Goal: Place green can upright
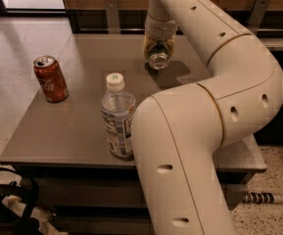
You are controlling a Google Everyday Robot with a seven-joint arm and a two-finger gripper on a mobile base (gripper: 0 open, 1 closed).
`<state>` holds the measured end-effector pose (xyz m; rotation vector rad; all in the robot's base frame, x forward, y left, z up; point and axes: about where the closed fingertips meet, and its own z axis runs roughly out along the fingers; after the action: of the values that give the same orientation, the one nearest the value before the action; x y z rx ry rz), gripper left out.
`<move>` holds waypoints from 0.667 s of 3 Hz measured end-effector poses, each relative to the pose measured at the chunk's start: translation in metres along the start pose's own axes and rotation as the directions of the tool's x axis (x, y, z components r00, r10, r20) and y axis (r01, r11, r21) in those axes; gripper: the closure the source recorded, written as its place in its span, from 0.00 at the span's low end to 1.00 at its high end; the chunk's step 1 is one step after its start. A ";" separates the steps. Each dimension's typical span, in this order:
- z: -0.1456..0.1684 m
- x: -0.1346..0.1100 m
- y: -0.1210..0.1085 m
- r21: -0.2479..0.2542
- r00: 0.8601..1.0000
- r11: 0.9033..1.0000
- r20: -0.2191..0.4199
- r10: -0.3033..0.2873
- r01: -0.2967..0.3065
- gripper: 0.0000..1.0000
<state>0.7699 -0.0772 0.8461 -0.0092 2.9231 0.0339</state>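
My gripper (158, 52) is at the far middle of the grey table (77, 126), pointing down from the arm's wrist. It is shut on the green can (158, 59), which shows mostly as a silver round end facing the camera, so the can is tipped on its side and not upright. The can is held at or just above the tabletop, with a dark shadow on the table to its right. The can's green body is mostly hidden by the fingers.
A red Coca-Cola can (51, 79) stands upright at the table's left. A clear water bottle (117, 116) with a white cap stands near the front edge. My large arm (204, 106) covers the table's right half. A railing and wall run behind the table.
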 end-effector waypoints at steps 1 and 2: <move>-0.010 0.012 -0.009 0.018 0.999 0.999 0.016 0.031 -0.031 1.00; -0.018 0.032 -0.016 0.025 0.998 0.998 0.037 0.051 -0.052 1.00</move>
<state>0.7351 -0.0938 0.8569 0.0699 2.8871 0.0039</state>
